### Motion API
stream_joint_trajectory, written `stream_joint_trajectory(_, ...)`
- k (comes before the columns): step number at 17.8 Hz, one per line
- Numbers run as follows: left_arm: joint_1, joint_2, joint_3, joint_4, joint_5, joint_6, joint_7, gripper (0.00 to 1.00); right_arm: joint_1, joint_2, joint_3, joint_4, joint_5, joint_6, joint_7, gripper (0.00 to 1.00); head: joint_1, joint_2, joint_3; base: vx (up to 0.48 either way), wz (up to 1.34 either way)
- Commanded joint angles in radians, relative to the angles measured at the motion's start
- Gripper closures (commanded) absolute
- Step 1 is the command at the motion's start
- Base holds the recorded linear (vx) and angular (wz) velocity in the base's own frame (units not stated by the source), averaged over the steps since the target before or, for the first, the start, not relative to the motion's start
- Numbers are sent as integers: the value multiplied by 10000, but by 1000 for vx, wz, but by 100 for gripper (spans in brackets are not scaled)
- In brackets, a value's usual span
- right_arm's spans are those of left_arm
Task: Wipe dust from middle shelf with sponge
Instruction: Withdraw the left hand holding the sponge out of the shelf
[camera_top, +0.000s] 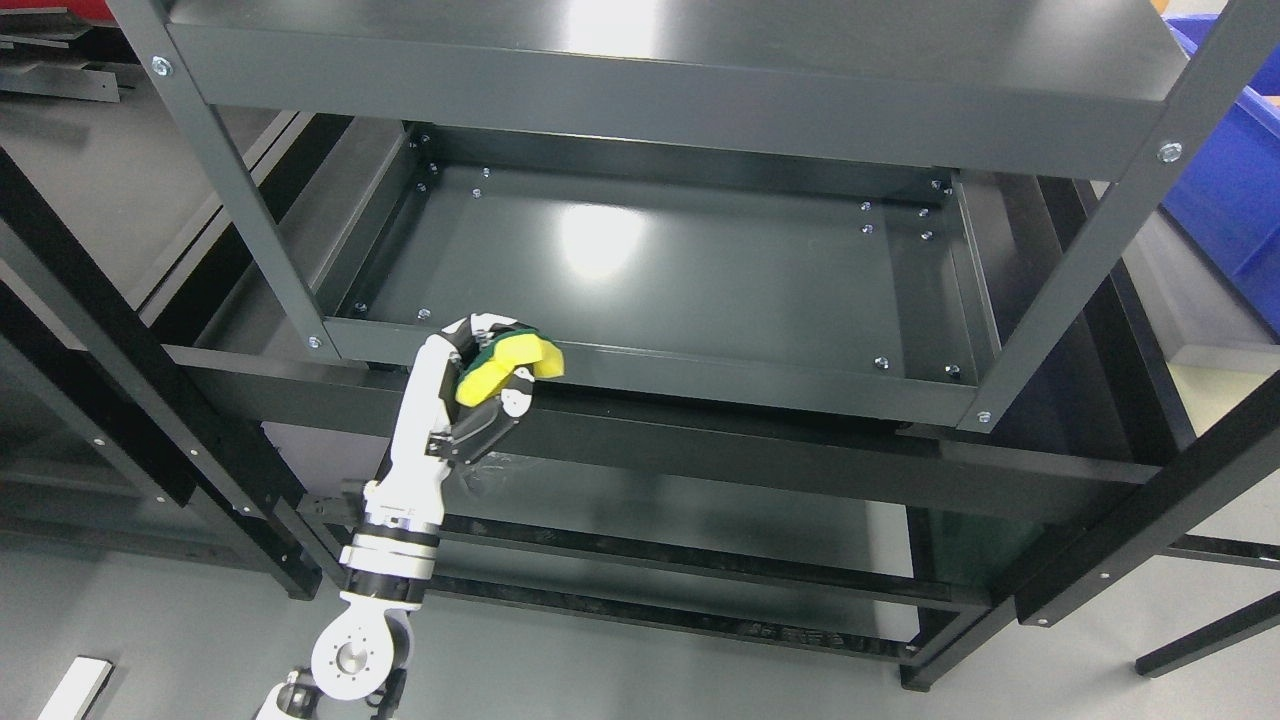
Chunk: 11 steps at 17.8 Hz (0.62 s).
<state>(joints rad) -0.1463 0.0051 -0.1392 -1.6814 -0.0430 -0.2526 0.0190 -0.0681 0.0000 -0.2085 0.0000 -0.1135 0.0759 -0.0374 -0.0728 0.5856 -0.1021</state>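
Observation:
My left hand (492, 372) comes up from the lower left and is shut on a yellow sponge with a green scouring side (508, 362). It holds the sponge at the front lip of the middle shelf (650, 270), near the shelf's front left corner. The middle shelf is a dark grey metal tray with a raised rim and a glossy surface. The sponge is at the rim, not on the shelf's inner floor. The right hand is not in view.
The top shelf (660, 60) overhangs the middle one. Upright posts stand at the front left (235, 190) and front right (1090, 240). A lower shelf (700, 520) lies beneath. A blue bin (1230, 190) sits at the right. Black frame beams cross at the left and right.

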Motion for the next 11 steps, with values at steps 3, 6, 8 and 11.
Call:
stream_joint_trajectory(3,604,124,1332,-857,537,-21,-5,100,-9,-175,-2,-175,0,8,6,0,0,0,0,0,0)
stream_joint_trajectory(6,619,124,994,-857,553,-36,-5,100,-9,-175,-2,-175,0,8,6,0,0,0,0,0,0)
stream_joint_trajectory(8,604,124,993,-873,537,-36,-5,100,6,-175,-2,-175,0,8,6,0,0,0,0,0,0)
stream_joint_trajectory(11,604,124,993,-873,538,-36,-5,100,6,-175,-2,-175,0,8,6,0,0,0,0,0,0)
